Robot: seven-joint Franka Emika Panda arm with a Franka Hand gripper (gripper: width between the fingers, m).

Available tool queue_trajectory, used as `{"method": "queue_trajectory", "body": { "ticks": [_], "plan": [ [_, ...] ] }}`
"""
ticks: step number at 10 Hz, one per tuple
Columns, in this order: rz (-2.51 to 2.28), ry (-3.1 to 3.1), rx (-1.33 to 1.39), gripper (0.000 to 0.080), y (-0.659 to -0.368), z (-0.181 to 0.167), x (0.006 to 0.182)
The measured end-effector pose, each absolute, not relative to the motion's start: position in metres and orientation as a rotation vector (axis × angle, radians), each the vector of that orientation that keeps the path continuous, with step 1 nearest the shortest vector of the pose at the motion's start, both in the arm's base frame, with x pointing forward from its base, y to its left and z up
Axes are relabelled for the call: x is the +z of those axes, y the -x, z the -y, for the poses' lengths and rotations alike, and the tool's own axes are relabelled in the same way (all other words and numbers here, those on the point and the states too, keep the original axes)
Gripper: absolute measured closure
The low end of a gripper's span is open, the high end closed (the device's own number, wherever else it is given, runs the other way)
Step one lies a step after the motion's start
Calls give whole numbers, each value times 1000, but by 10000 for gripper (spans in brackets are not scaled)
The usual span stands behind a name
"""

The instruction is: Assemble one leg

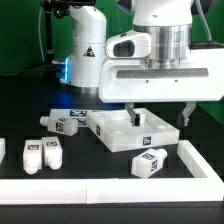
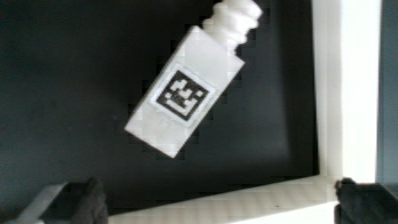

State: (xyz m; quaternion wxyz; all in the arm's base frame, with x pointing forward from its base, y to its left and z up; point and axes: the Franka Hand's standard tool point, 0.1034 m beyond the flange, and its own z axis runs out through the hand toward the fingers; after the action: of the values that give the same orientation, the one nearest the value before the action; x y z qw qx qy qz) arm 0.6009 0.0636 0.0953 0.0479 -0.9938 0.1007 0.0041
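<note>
My gripper (image 1: 159, 118) is open and empty, hovering well up in front of the large flat white panel (image 1: 112, 133) in the middle of the table. Its two dark fingertips (image 2: 71, 205) stand wide apart in the wrist view, with white surface between them. One white leg (image 2: 187, 90) with a square tag and a ribbed end lies flat on the black table ahead of my gripper (image 2: 217, 205). In the exterior view one leg (image 1: 63, 123) lies left of the panel. Another leg (image 1: 150, 163) lies in front of it. I cannot tell which of these the wrist view shows.
Two more legs (image 1: 40, 153) stand side by side at the exterior view's left, and another white part (image 1: 2, 150) is cut off at the left edge. A raised white frame (image 1: 110, 184) runs along the front and right. A white strip (image 2: 361, 90) borders the leg.
</note>
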Motion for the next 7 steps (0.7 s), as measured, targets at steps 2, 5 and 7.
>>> {"method": "queue_trajectory", "body": {
  "ticks": [2,5,7],
  "plan": [
    [-644,2960,65,150,-596,-65,81],
    [-731,2936,46,150,-595,-60,37],
    [-725,2936,42,150,-597,-61,43]
  ]
}}
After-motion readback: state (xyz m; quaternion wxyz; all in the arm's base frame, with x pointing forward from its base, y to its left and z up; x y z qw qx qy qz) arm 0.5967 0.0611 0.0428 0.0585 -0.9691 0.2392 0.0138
